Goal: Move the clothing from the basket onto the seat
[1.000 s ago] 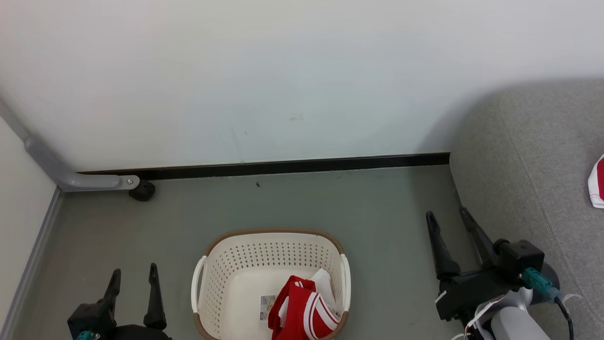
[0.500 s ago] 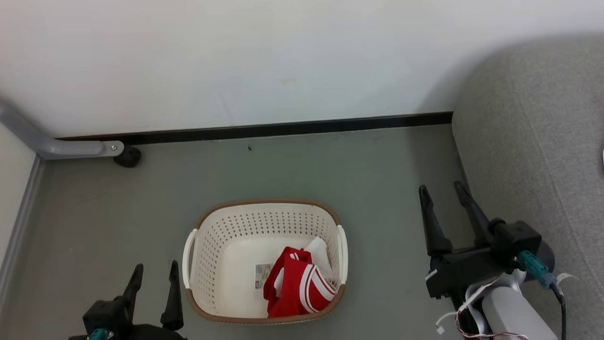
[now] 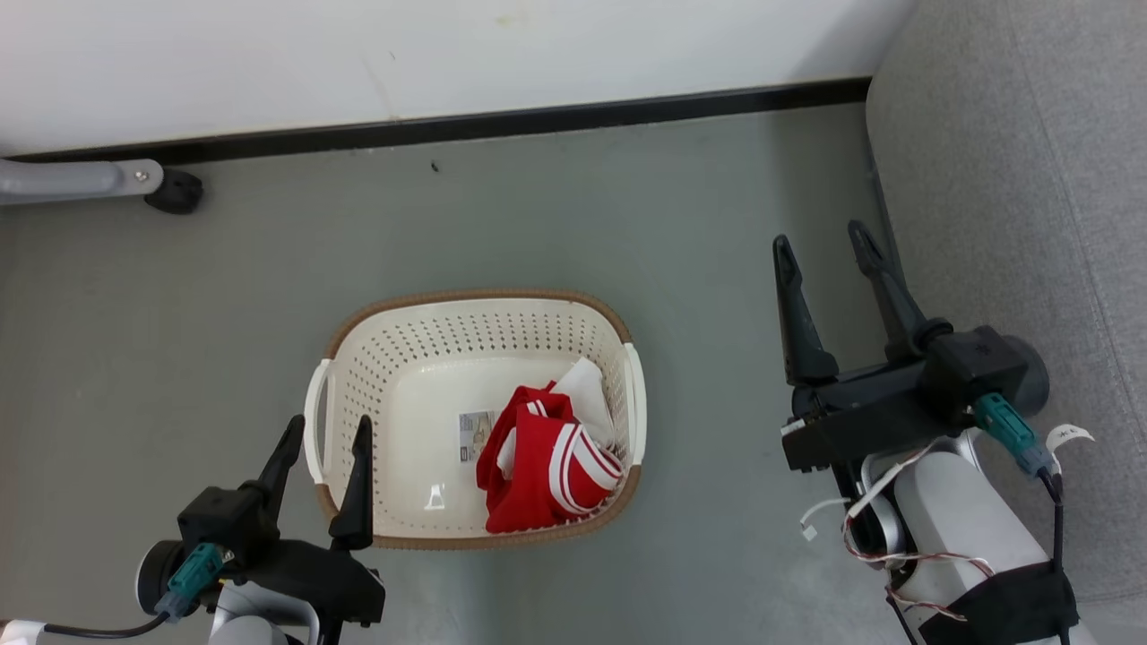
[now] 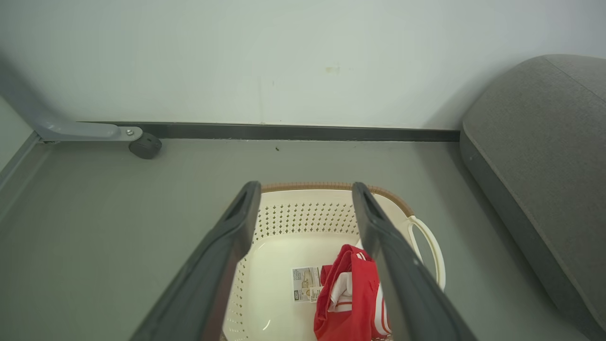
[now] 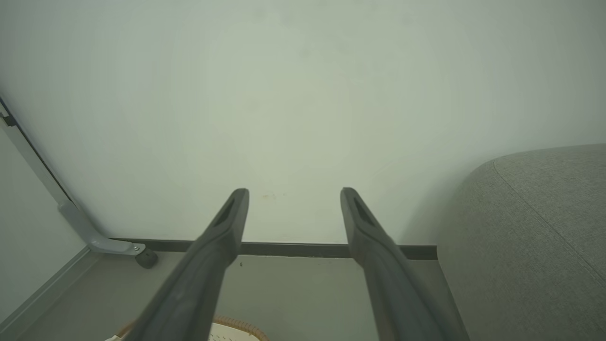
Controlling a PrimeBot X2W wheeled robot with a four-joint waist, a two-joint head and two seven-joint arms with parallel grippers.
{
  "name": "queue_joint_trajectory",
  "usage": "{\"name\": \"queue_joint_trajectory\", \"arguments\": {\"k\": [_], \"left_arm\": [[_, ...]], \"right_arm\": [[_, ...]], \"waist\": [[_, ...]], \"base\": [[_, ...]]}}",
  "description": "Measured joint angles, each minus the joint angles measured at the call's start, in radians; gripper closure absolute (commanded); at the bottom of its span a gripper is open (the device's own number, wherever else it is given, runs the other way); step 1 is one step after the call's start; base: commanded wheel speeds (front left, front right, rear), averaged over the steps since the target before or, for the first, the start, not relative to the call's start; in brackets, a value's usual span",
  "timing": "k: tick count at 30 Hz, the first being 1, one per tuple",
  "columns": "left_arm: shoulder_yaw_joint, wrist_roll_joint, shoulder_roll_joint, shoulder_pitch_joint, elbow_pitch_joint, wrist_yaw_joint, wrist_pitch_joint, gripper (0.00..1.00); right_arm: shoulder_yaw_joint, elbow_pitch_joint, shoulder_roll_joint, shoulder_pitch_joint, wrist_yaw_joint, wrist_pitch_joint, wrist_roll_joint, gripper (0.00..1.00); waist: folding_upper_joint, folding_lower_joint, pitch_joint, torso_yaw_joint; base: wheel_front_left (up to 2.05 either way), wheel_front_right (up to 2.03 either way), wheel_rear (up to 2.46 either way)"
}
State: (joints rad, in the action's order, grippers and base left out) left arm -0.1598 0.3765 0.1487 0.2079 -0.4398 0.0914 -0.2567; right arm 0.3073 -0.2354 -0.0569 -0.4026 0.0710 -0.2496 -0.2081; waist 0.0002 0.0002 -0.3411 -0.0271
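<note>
Inside the cream-white perforated plastic basket (image 3: 475, 294), red white-striped clothing (image 3: 538, 466) awaits the grey upholstered seat (image 3: 1013, 161) beside it; left gripper (image 3: 329, 423) and right gripper (image 3: 818, 235) fingers stand wide, empty.

Grey-green floor (image 3: 627, 206), white wall (image 3: 448, 54), black skirting (image 3: 538, 121), grey bar (image 3: 72, 177) on perhaps a caster (image 3: 175, 191)
</note>
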Motion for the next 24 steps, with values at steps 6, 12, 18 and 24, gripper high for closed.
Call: {"name": "queue_joint_trajectory", "arguments": {"k": [6,12,18,24], "left_arm": [[-0.027,-0.001,-0.001,0.044,-0.02,0.016,0.0,0.0],[-0.081,-0.012,0.002,0.12,-0.045,0.032,0.0,0.0],[-0.129,-0.021,0.033,0.207,-0.08,0.034,0.001,0.0],[-0.195,-0.021,0.058,0.317,-0.121,0.04,0.036,0.0]], "right_arm": [[0.002,0.026,0.0,-0.046,0.01,0.0,0.018,0.0],[-0.005,0.061,-0.002,-0.111,0.022,-0.004,0.034,0.0],[0.019,0.098,-0.003,-0.181,0.035,-0.007,0.039,0.0],[0.061,0.126,-0.005,-0.229,0.045,-0.007,0.039,0.0]], "waist": [[0.0,0.0,-0.073,0.014],[0.0001,0.0,-0.162,0.031],[0.0001,0.0,-0.251,0.05],[0.0,0.0,-0.355,0.073]], "base": [[0.0,0.0,0.0],[0.0,0.0,0.0],[0.0,0.0,0.0],[0.0,0.0,0.0]]}}
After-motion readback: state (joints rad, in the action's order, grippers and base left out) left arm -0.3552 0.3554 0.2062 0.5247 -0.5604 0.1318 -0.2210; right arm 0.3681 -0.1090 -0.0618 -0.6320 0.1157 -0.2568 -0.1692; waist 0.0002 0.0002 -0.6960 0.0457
